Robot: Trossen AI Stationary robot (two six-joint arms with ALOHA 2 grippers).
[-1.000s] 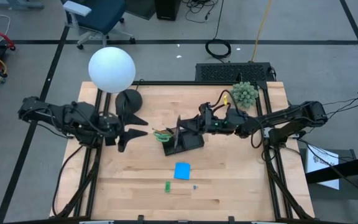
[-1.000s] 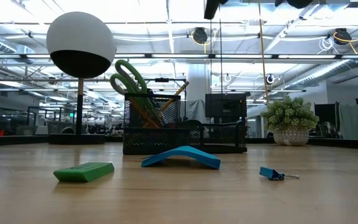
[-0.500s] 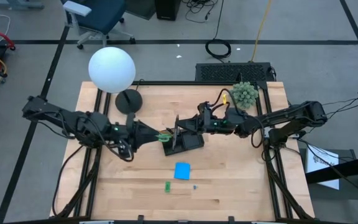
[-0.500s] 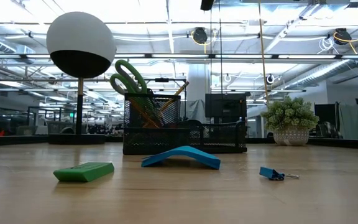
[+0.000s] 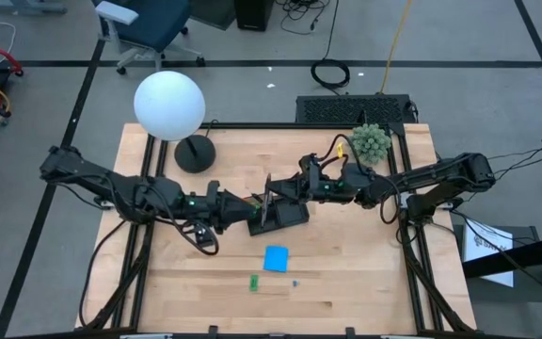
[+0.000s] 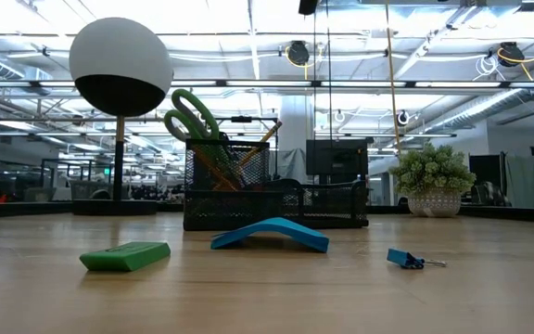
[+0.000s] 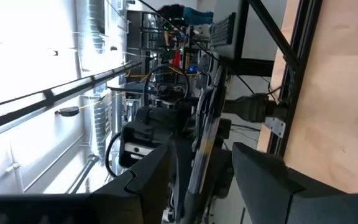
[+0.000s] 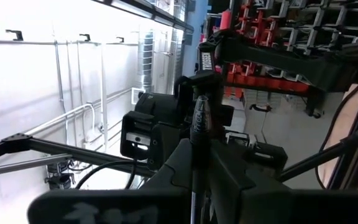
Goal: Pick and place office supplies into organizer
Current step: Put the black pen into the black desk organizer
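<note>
Left gripper (image 5: 243, 211) has swung in to the organizer (image 5: 280, 213), fingers apart; right gripper (image 5: 273, 193) clamps a pen (image 8: 199, 118) above it. Next: hand over or drop.

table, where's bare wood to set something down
Free: the table's near right corner, right of the blue note pad, and the near left corner, left of the green piece. Crowded: around the organizer, where both arms meet.
</note>
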